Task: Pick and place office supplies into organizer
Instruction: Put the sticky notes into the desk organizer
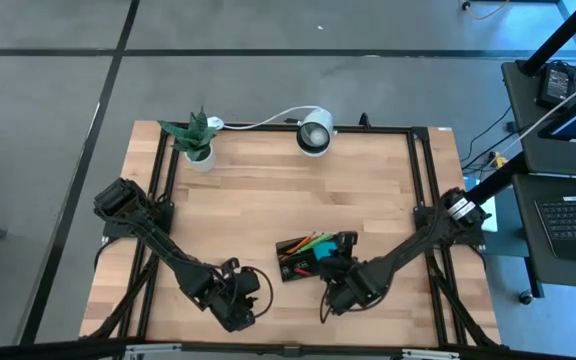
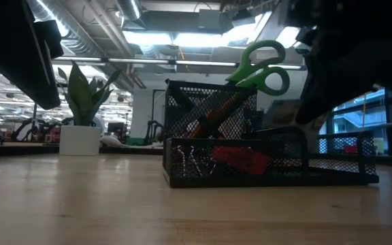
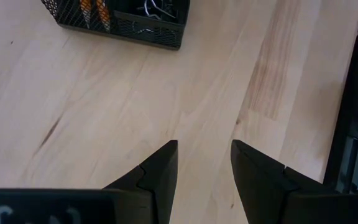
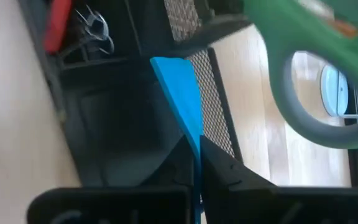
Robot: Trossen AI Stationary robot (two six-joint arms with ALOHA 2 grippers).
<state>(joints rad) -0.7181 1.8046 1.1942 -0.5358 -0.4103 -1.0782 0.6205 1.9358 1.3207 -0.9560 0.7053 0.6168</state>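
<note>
The black mesh organizer (image 1: 290, 262) stands near the table's front centre. Green-handled scissors (image 2: 264, 64) stick up out of its tall part, next to orange pencils (image 3: 95, 9). A red piece (image 4: 58, 28) and black clips (image 4: 95, 28) lie in a low compartment. My right gripper (image 4: 197, 155) hangs over the organizer's right end (image 4: 210, 81), shut on a blue sticky-note pad (image 4: 179, 93). My left gripper (image 3: 204, 168) hovers open over bare wood, left of the organizer and nearer the front edge (image 1: 246, 300). My right gripper pinches the blue pad's two flat faces between its fingers, at the pad's end nearest the wrist (image 4: 192, 138). The fingers slant down toward the organizer. The pad stands on edge and sticks out past the fingertips over a dark low compartment; whether it touches the organizer I cannot tell.
A potted green plant (image 1: 196, 140) and a white round lamp (image 1: 315, 133) stand along the far edge. Black frame rails (image 1: 420, 180) run along the table's left and right sides. Bare wood lies between the organizer and the far edge.
</note>
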